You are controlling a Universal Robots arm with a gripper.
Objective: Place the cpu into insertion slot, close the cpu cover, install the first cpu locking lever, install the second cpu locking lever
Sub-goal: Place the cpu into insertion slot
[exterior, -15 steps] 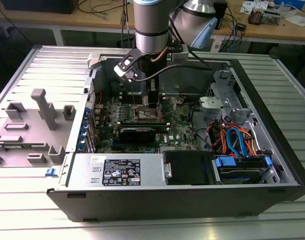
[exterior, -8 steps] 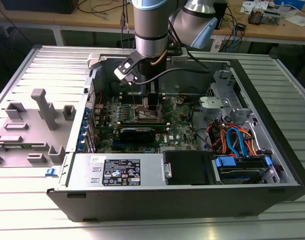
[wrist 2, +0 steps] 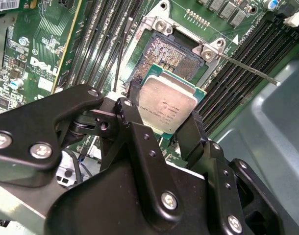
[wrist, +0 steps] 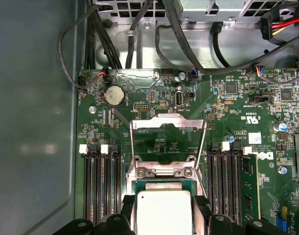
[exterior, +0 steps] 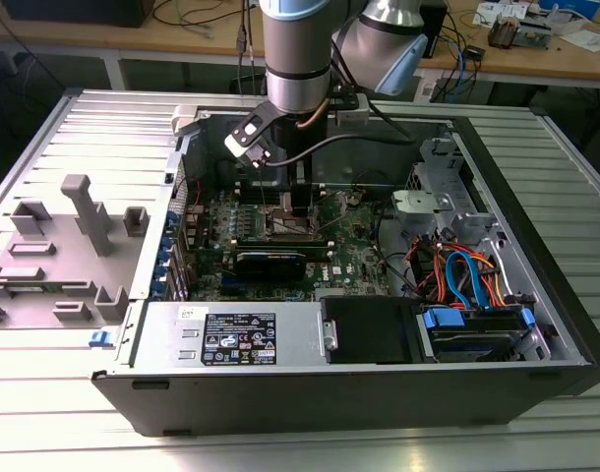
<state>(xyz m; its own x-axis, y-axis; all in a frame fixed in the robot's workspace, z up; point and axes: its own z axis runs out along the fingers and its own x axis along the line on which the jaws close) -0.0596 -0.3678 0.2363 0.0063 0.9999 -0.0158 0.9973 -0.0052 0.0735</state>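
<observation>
My end effector (wrist 2: 165,116) is clamped on the cpu (wrist 2: 168,98) and grips it by two opposite edges. The cpu hangs just over the insertion slot (wrist 2: 170,51), whose contact field lies open below it and is partly visible. I judge it is not seated yet, so the first step is in progress and not finished. The cpu cover (wrist: 167,123) stands raised on its hinge, tilted away from the slot, so closing it is left to do. One locking lever (wrist 2: 248,69) sticks out free beside the slot and is not hooked down; I judge that both levers are also left. In the exterior view my arm reaches down into the open computer case (exterior: 310,393).
</observation>
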